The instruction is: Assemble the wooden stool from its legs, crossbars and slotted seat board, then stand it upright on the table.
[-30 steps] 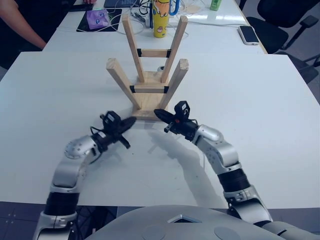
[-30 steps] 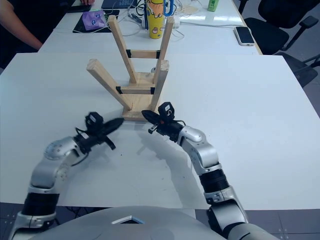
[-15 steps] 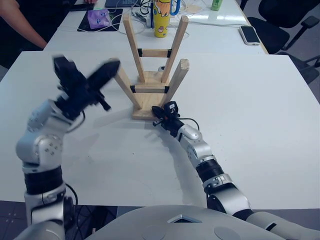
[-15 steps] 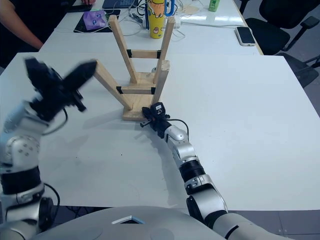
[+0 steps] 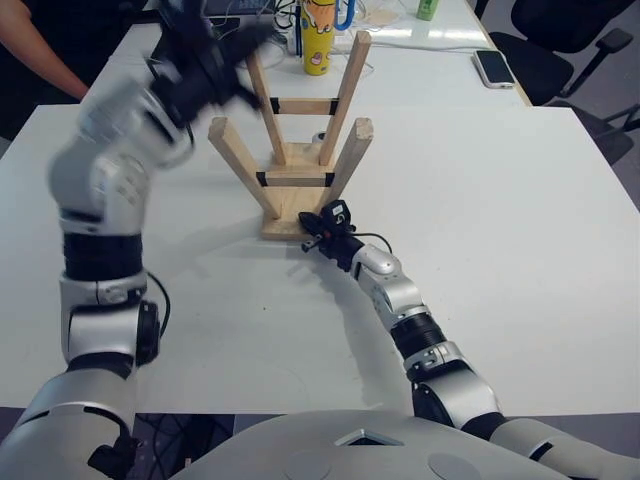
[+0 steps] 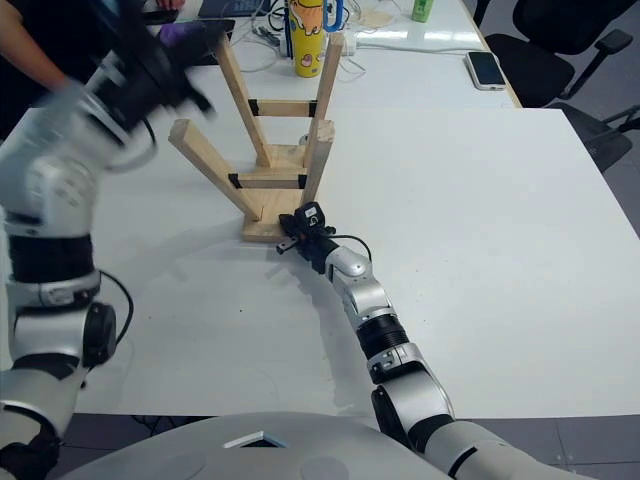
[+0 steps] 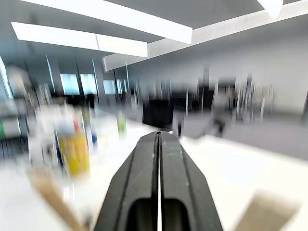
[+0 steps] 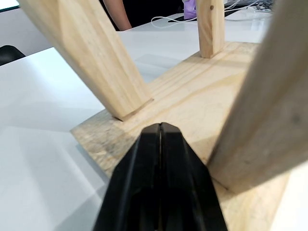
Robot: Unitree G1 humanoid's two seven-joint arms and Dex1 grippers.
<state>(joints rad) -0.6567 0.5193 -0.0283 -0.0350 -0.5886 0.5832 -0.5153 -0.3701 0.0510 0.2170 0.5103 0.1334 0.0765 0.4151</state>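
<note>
We're seeing the stool (image 5: 300,170) sitting upside down mid-table, seat board (image 5: 283,226) lying flat on the white table (image 5: 500,220) and legs (image 5: 348,95) pointing up. The right gripper (image 5: 308,240) is sitting low at the board's near right edge with its fingers (image 8: 144,159) pressed together and nothing between them. The tip is pointing over the board between two legs, and we can't tell if it's touching. The left gripper (image 5: 258,38) is hanging high at the far left by the top of the far left leg. It's blurred, so we can't call contact, but its fingers (image 7: 139,173) are clenched together and empty. We're counting one seat board, four legs and two crossbars (image 5: 305,105) with dark ends. Behind it a second table (image 5: 420,60) is carrying a yellow cup (image 5: 320,40) and a phone (image 5: 496,68), with an office chair (image 5: 570,40) standing far right.
</note>
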